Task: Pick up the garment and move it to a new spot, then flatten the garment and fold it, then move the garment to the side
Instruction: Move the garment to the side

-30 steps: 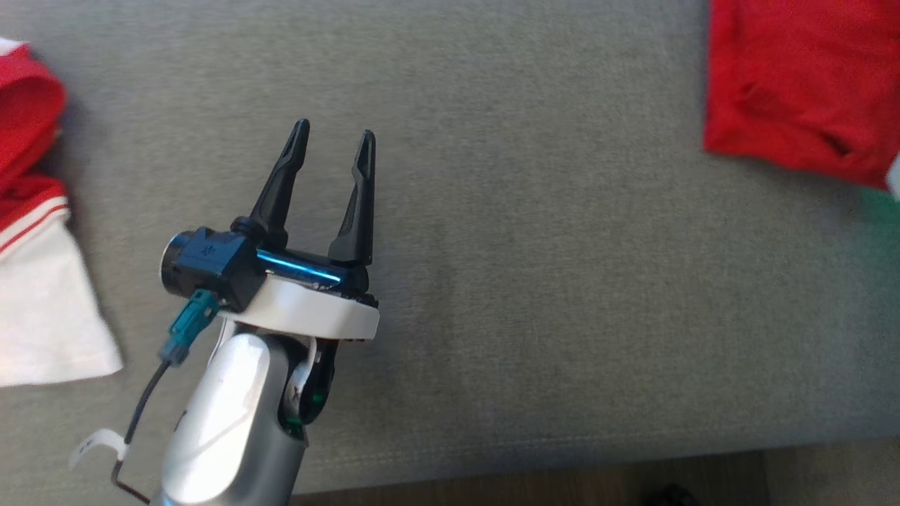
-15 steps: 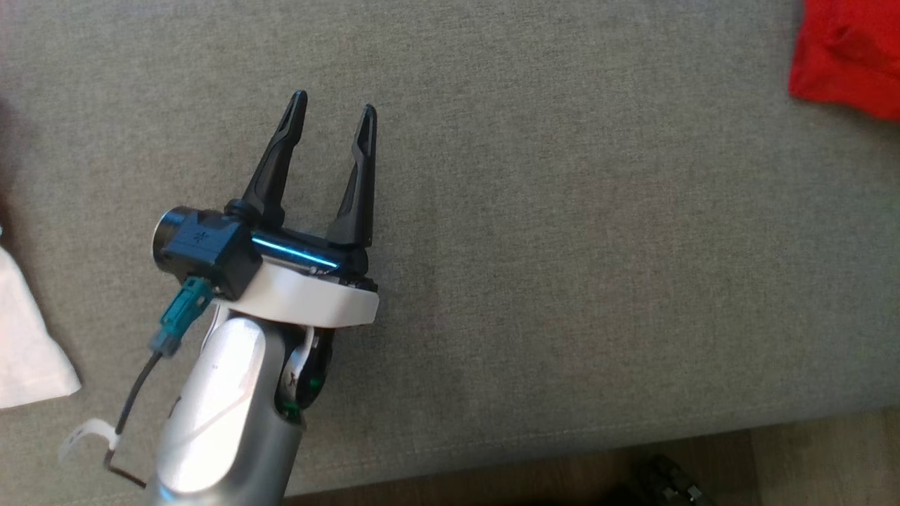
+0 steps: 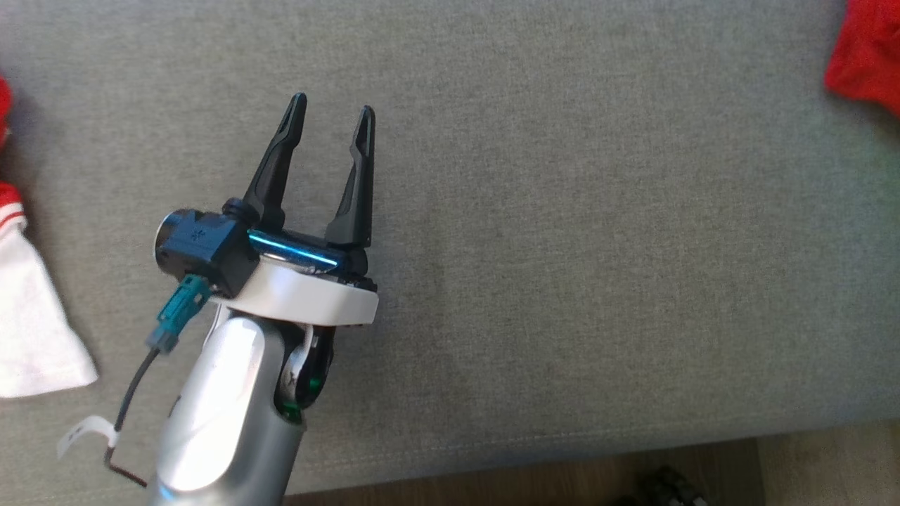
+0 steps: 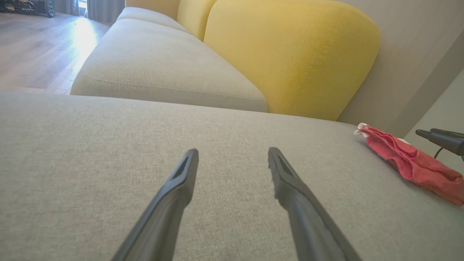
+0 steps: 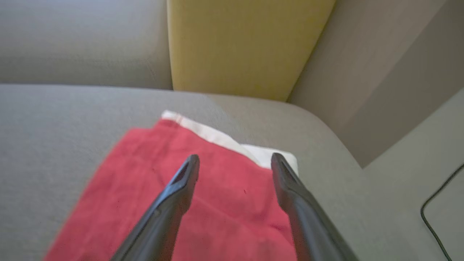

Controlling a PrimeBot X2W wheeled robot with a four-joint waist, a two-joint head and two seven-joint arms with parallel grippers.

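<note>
A folded red garment lies at the far right of the grey cushion, cut off by the head view's top right corner. My right gripper hovers open just above this red garment, whose white edge shows at its far side. My left gripper is open over bare cushion at the middle left, holding nothing. In the left wrist view the left gripper points across the cushion, with the red garment off to the right and the right gripper's fingers beyond it.
A second garment, white with red trim, lies at the cushion's left edge. Yellow back cushions stand behind the seat. The cushion's front edge runs along the bottom, with wooden floor below. A dark cable shows against the pale wall at the right.
The head camera has moved, so both garments now sit nearer the picture's side edges. My left gripper stays open in nearly the same place.
</note>
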